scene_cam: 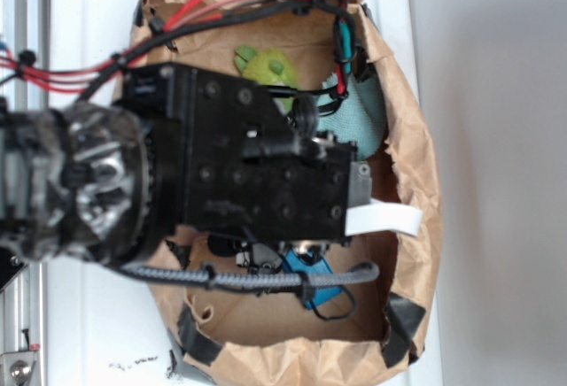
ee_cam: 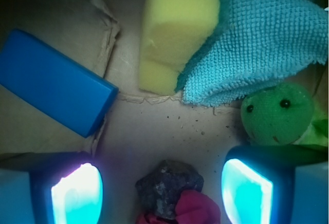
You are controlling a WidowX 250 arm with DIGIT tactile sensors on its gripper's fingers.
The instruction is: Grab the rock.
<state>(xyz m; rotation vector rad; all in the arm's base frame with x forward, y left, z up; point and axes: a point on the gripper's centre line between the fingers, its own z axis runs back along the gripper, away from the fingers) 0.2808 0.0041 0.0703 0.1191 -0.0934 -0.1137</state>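
rock [ee_cam: 167, 188] (just one) between two fingers [ee_cam: 77, 196] of the wide-open claw [ee_cam: 162, 193]

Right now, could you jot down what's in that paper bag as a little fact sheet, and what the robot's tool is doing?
container: brown paper bag, open, seen from above
target: rock, dark and speckled, lying between the two fingers of the tool
tool state: open, a finger on either side of the rock, not closed on it
touching the rock: red cloth, bunched against its lower edge
other items: yellow sponge, teal cloth draped over part of the sponge, green plush toy, blue block
bag floor: scattered dark crumbs
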